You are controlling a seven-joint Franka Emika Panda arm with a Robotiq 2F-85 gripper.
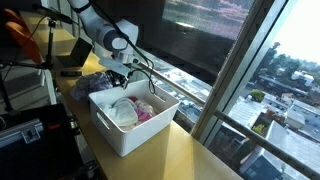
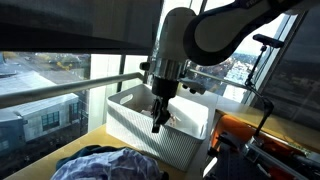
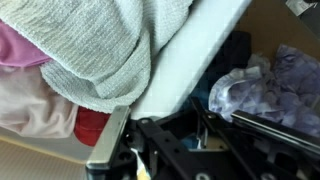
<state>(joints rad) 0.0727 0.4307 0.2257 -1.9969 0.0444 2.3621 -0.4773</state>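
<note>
A white slatted laundry basket [image 1: 120,135] [image 2: 140,135] stands on a wooden table by the window. It holds a grey-white knit cloth [image 3: 100,45] [image 1: 122,112], pink garments [image 3: 25,100] and something red [image 3: 92,127]. A crumpled blue-purple garment [image 3: 270,85] [image 1: 88,85] [image 2: 105,165] lies on the table just outside the basket. My gripper [image 1: 118,76] [image 2: 157,122] [image 3: 195,108] hangs over the basket's rim [image 3: 190,60], between the basket and the purple garment. Its jaws are shut, and I see nothing clearly caught between them.
Large window panes and a metal rail [image 2: 60,90] run right behind the basket. An orange object [image 2: 250,130] and camera stands [image 1: 45,45] sit at the table's far side. Cables [image 1: 150,70] trail from the wrist.
</note>
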